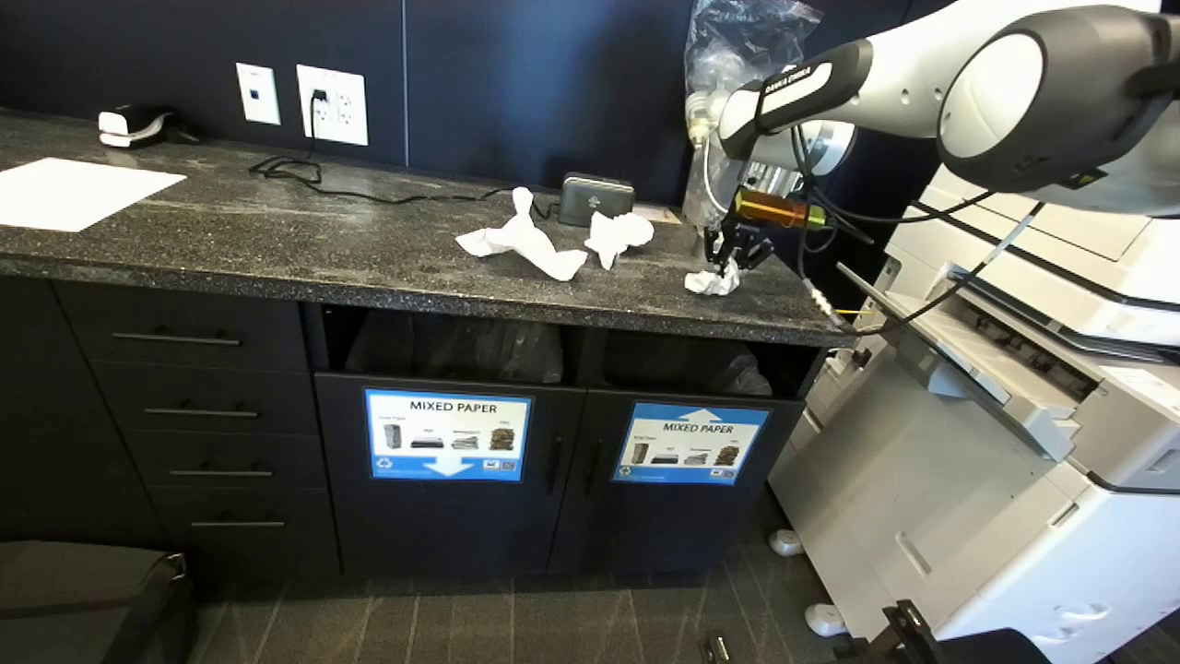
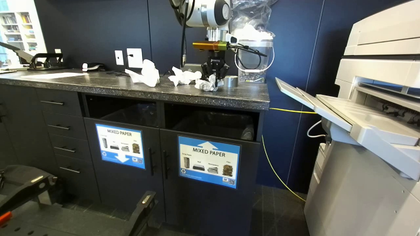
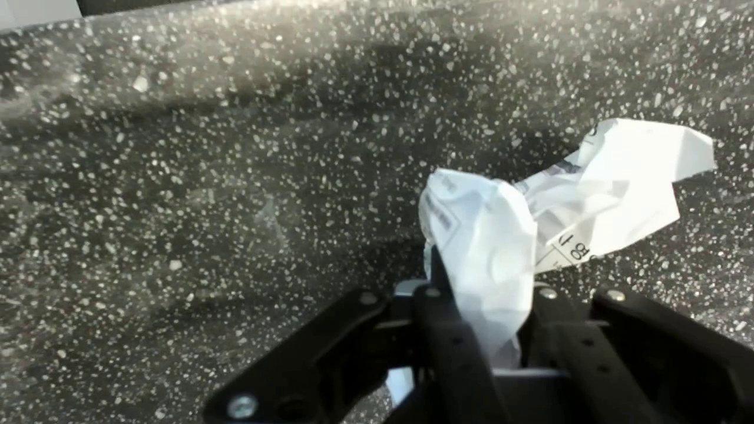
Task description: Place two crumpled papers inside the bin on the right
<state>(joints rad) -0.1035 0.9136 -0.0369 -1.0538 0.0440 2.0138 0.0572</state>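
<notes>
- Between my fingers (image 3: 452, 344), low in the wrist view, is a crumpled paper (image 3: 486, 247). They are drawn well in and the paper fills what gap is left, so I judge I have hold of it; how firmly, I cannot tell.
- Right beside my fingers, a flatter wing of what looks like the same paper lies on the surface (image 3: 235, 206). In both exterior views the paper sits low there, so I take the step in hand as grasping the first paper, with the lift not yet made.
- Close behind, in an exterior view, stands a roll of tape (image 2: 230, 81); a straight lift should spare it.
- Near along the surface lies a second crumpled paper (image 1: 619, 238), and past it a third crumpled paper (image 1: 524, 235). Two are asked for, so I would return for the nearer.
- Below the front edge (image 2: 236, 101) is the bin (image 2: 226, 124) on the right, its opening above a door (image 2: 210, 206). Its depths are too dark to read. The next move calls for lifting, carrying the paper out past the edge, lowering, then reaching in before letting go; the overhang could knock it loose.
- Farther off stands the printer (image 2: 367, 183); I would keep my path away from it.
</notes>
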